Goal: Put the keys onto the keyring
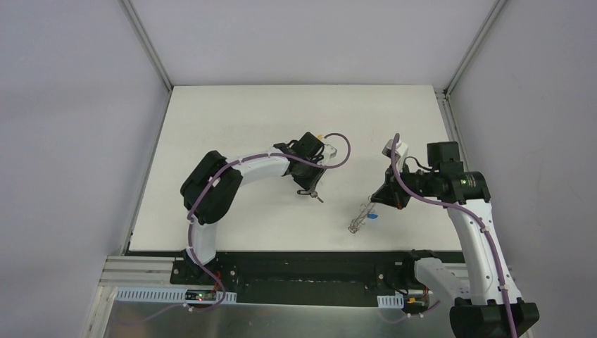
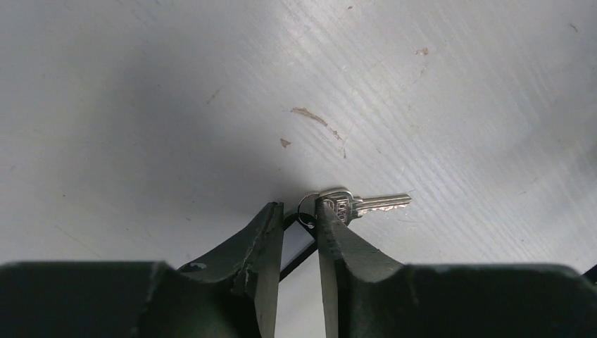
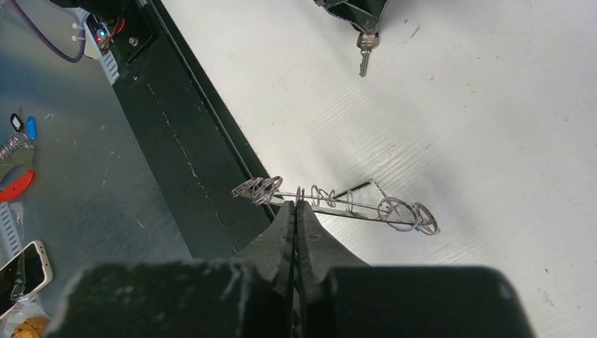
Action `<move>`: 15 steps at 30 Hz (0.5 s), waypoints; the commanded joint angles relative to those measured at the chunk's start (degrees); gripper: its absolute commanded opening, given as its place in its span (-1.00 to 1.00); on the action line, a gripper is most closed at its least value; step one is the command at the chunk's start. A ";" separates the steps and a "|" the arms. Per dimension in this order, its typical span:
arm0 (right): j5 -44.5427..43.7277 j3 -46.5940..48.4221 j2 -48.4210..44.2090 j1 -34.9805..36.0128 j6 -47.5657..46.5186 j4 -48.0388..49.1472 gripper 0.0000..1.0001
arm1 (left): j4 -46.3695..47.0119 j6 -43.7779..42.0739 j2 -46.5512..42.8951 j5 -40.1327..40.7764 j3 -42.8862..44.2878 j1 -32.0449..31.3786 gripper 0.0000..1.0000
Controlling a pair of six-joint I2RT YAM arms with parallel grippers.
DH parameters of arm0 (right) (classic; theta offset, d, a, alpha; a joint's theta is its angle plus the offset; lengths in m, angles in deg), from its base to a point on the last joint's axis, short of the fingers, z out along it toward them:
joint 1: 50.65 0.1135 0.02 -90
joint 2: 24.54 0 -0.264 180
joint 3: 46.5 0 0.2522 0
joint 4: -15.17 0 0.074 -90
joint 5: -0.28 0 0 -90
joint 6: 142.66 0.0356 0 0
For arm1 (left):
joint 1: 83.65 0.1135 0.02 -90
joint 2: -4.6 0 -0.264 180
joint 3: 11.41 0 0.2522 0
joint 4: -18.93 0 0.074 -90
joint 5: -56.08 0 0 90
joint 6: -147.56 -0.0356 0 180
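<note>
One silver key (image 2: 362, 204) and one keyring (image 3: 338, 203).

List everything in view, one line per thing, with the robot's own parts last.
key: one, silver, at the left gripper's fingertips, small split ring on its head.
keyring: one, grey metal with wire loops, over the table's near edge.
table: one, white, under both arms.
phone: one, pale-edged, on the metal surface beside the table.
red object: one, same surface; too cropped to identify.
blue tag: one, just above the red object.
left gripper: one, black, jaws apart around the key's split ring.
right gripper: one, black, shut on the keyring.
</note>
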 commanded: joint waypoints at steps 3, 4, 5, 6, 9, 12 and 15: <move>1.85 -0.22 -0.83 -0.32 0.54 1.99 -1.00 | -1.47 2.14 -2.97 0.55 -3.71 -0.84 -0.61; 1.79 -0.26 -0.90 -0.28 0.62 2.07 -1.00 | -1.50 2.53 -3.24 0.50 -3.75 -0.84 -0.64; 1.70 -0.26 -0.90 -0.31 0.73 2.10 -1.00 | -1.47 2.85 -3.46 0.16 -3.76 -0.79 -0.67; 1.61 -0.33 -0.98 -0.33 0.86 2.20 -1.00 | -1.62 3.12 -3.64 -0.09 -3.69 -0.83 -0.70; 1.34 -0.35 -1.16 -0.33 1.06 2.18 -1.00 | -1.66 4.09 -4.19 -1.17 -3.38 -0.82 -0.81; 1.07 -0.22 -1.37 -0.33 1.32 2.18 -1.00 | -2.03 4.77 -4.59 -2.06 -2.79 -0.77 -0.92; 0.91 -0.01 -1.62 -0.32 1.53 2.18 -1.00 | -2.31 4.92 -5.24 -2.66 -2.66 -0.75 -1.00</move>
